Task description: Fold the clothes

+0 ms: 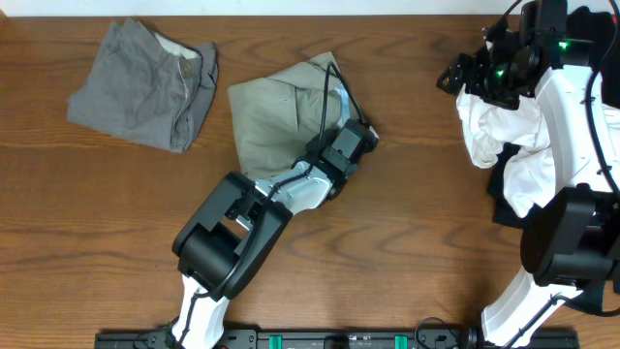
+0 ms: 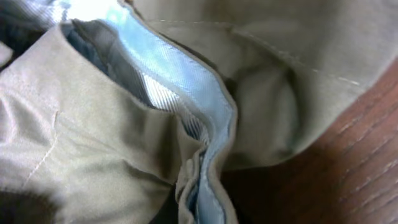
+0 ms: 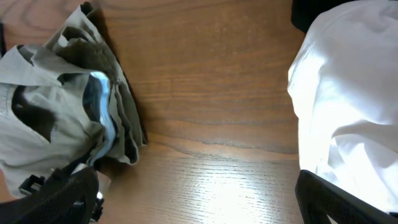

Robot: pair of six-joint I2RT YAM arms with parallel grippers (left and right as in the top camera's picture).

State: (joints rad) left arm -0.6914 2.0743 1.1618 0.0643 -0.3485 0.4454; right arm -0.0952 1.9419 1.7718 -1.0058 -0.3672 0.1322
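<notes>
The clothes point(image 1: 281, 116), a light khaki-green pair of shorts, lie crumpled in the middle of the table. My left gripper point(image 1: 355, 138) is at their right edge, shut on the clothes. In the left wrist view the khaki fabric point(image 2: 93, 143) fills the picture. A fold of its pale blue waistband lining point(image 2: 205, 186) runs down into the pinch, and the fingers themselves are hidden. My right gripper point(image 3: 199, 199) stands wide open above bare wood, holding nothing. It is near the table's far right point(image 1: 457, 76), with the clothes point(image 3: 56, 106) off to its left.
Darker grey shorts point(image 1: 145, 82) lie bunched at the far left. A white shirt point(image 1: 509, 145) is heaped at the right edge under the right arm, and it appears bright in the right wrist view point(image 3: 348, 99). Bare wood table point(image 1: 426, 213) lies between the piles.
</notes>
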